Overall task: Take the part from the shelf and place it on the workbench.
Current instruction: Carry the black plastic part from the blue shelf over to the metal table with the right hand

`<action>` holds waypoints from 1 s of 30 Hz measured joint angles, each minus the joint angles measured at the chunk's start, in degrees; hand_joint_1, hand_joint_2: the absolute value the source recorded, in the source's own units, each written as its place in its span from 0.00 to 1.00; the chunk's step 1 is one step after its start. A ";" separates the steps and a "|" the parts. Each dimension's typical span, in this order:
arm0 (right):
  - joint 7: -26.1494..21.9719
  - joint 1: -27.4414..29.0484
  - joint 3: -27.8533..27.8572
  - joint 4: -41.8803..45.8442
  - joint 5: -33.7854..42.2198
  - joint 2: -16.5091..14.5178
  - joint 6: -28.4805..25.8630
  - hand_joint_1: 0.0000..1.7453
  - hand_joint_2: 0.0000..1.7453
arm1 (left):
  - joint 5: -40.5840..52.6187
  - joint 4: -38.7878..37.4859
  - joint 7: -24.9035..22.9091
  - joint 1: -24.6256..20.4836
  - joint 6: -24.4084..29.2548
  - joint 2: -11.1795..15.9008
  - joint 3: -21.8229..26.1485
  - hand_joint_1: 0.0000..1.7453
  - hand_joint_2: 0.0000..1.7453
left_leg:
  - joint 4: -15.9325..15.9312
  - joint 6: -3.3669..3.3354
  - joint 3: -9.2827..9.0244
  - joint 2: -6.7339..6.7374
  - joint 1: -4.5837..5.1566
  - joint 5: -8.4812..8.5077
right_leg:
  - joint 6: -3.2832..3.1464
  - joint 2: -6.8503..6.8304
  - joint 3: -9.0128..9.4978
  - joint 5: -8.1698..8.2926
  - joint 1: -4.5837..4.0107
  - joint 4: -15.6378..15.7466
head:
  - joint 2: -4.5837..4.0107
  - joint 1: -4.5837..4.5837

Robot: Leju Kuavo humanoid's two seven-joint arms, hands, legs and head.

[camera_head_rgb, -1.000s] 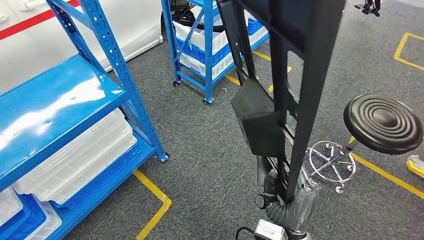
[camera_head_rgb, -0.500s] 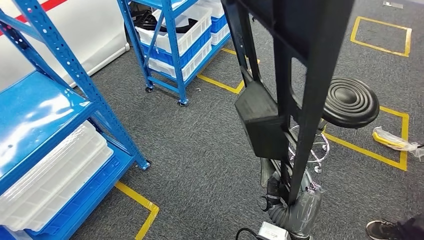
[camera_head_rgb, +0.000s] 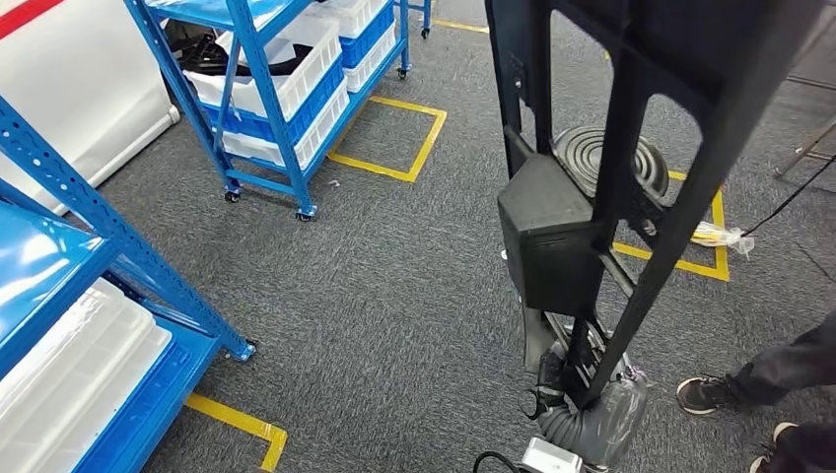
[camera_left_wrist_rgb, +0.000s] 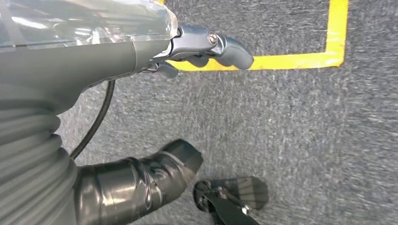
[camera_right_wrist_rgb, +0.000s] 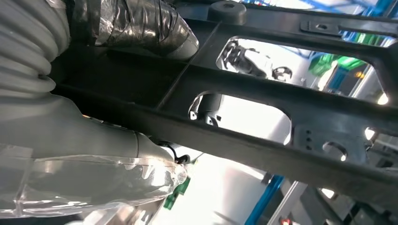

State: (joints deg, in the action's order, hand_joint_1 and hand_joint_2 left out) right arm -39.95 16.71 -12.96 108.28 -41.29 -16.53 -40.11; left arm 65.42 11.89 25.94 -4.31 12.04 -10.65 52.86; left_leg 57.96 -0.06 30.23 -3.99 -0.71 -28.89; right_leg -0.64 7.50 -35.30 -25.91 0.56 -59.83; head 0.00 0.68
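Note:
The part (camera_head_rgb: pixel 631 148) is a long black open frame with a black box (camera_head_rgb: pixel 552 236) fixed to it. It stands nearly upright in front of the head view. My right hand (camera_head_rgb: pixel 592 409) grips its lower end. In the right wrist view the frame's bars (camera_right_wrist_rgb: pixel 281 117) cross close over that hand (camera_right_wrist_rgb: pixel 70 126), with the taped thumb (camera_right_wrist_rgb: pixel 141 28) pressed against them. My left hand (camera_left_wrist_rgb: pixel 117 51) hangs above grey carpet and holds nothing; its dark fingers (camera_left_wrist_rgb: pixel 220 44) and taped thumb (camera_left_wrist_rgb: pixel 141 183) are apart.
A blue shelf (camera_head_rgb: pixel 59 256) with white trays (camera_head_rgb: pixel 69 365) is at the left. A wheeled blue rack (camera_head_rgb: pixel 286 69) with bins stands further back. A black stool (camera_head_rgb: pixel 577 148) is behind the part. A person's shoes (camera_head_rgb: pixel 705 394) are at the right. Yellow tape (camera_head_rgb: pixel 394 138) marks the carpet.
The whole view has swung: shelf and rack slid left, the stool moved behind the part, and a person's shoes came in at the right. The part stays in my right hand.

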 joint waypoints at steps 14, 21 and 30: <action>0.02 0.84 1.56 0.62 0.55 -0.32 0.00 1.00 1.00 | 0.02 -0.01 0.09 -0.02 0.00 -0.06 0.14 0.00 1.00 | -0.78 -0.34 -1.11 9.57 0.56 -0.50 | 0.23 -11.53 1.57 -1.69 -0.82 0.32 | 0.00 0.20; 0.01 1.03 2.07 0.74 1.26 -0.83 0.00 1.00 1.00 | 0.02 -0.01 0.09 -0.03 0.02 -0.07 0.25 0.00 1.00 | 11.89 1.12 4.11 4.79 0.03 -7.77 | -1.60 -7.26 1.77 -1.14 -0.28 1.18 | 0.00 0.17; 0.02 2.38 2.68 0.74 3.09 -1.22 0.00 1.00 1.00 | -0.17 -0.01 0.55 0.02 0.07 -0.06 1.07 0.00 1.00 | 0.46 0.44 0.35 -0.18 -0.34 -0.27 | -0.09 -0.90 1.06 -1.23 -0.21 -0.02 | 0.00 0.19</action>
State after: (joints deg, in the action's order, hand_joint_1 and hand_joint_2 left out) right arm -39.93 19.09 -10.28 109.02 -38.20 -17.75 -40.11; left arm 65.24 11.88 26.49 -4.29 12.11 -10.71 53.93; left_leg 58.42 0.39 30.58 -4.17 -1.05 -29.16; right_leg -0.73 6.60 -34.24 -27.13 0.36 -59.85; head 0.00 0.86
